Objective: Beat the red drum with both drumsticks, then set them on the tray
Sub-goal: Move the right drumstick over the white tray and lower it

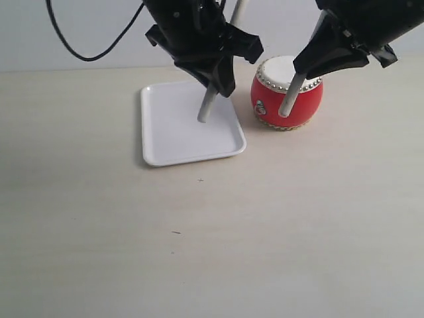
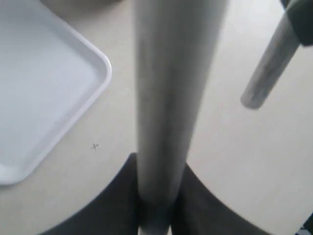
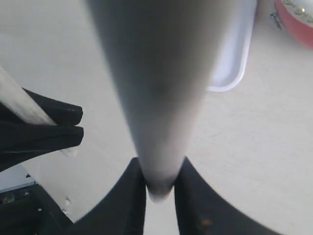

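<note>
The red drum (image 1: 287, 94) with its white studded top stands right of the white tray (image 1: 173, 136). My left gripper (image 1: 218, 76) is shut on one pale drumstick (image 1: 207, 106), whose lower end hangs above the tray's right part. My right gripper (image 1: 311, 66) is shut on the other drumstick (image 1: 290, 99), which slants down in front of the drum's side. In the left wrist view the held stick (image 2: 168, 98) fills the middle, with the tray (image 2: 44, 88) beside it and the other stick (image 2: 271, 63) nearby. The right wrist view shows its stick (image 3: 156, 88) pinched between the jaws.
The beige tabletop (image 1: 212, 232) stretches wide in front of the tray and drum. A black cable (image 1: 86, 46) loops at the back left. The left arm's black body (image 3: 34, 132) shows beside my right gripper in the right wrist view.
</note>
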